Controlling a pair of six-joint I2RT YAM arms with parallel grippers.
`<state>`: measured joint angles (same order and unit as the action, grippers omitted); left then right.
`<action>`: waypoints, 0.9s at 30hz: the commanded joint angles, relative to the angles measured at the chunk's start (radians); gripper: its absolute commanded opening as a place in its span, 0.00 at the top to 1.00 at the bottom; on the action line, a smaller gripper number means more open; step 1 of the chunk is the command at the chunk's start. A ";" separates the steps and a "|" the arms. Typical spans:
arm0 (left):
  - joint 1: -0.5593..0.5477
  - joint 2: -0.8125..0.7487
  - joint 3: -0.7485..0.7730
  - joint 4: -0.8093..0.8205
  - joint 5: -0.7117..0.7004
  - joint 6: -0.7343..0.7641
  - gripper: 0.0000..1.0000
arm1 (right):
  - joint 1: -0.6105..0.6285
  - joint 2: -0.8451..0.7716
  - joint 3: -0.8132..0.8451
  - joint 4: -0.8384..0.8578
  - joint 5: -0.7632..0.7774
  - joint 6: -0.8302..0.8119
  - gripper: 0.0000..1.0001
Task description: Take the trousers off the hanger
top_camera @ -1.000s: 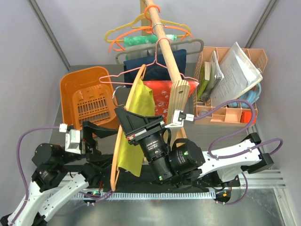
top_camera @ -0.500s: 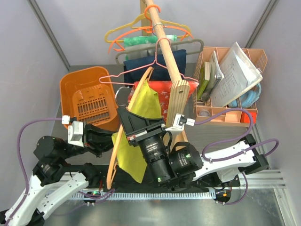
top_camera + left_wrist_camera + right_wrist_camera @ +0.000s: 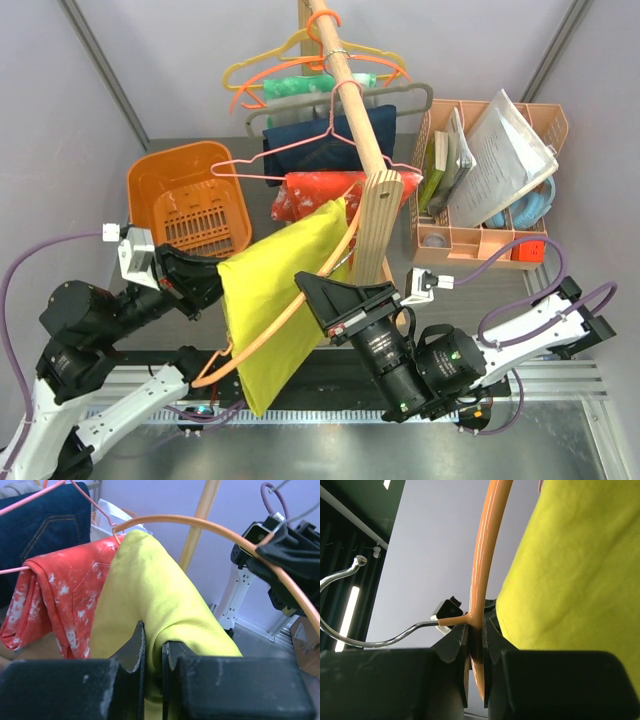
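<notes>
Spotter: Trousers (image 3: pixel 275 300), yellow-green, draped over peach hanger (image 3: pixel 200 525), held in the air between both arms, above the near edge of the table (image 3: pixel 560 440).
Recorder: Left pincer (image 3: pixel 152 645)?
Spotter: Closed on a fold of the trousers.
Recorder: Right pincer (image 3: pixel 476 640)?
Spotter: Clamped on the hanger's rim, right beside its metal hook (image 3: pixel 370 635).
Recorder: Behind?
Spotter: Red cloth (image 3: pixel 55 595) and navy garment (image 3: pixel 45 525), hanging just past the trousers.

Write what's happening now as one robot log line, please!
left gripper: shut on trousers | right gripper: shut on hanger | trousers: draped over hanger
</notes>
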<state>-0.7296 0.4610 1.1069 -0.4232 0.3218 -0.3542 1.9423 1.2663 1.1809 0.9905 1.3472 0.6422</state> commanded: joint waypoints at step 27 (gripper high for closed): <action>0.016 0.039 0.065 0.118 0.075 -0.133 1.00 | 0.012 -0.071 0.100 -0.311 -0.206 0.182 0.99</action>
<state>-0.7174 0.5282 1.2175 -0.5205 0.2787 -0.3885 1.9621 1.1870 1.1778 0.6018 1.1980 0.8921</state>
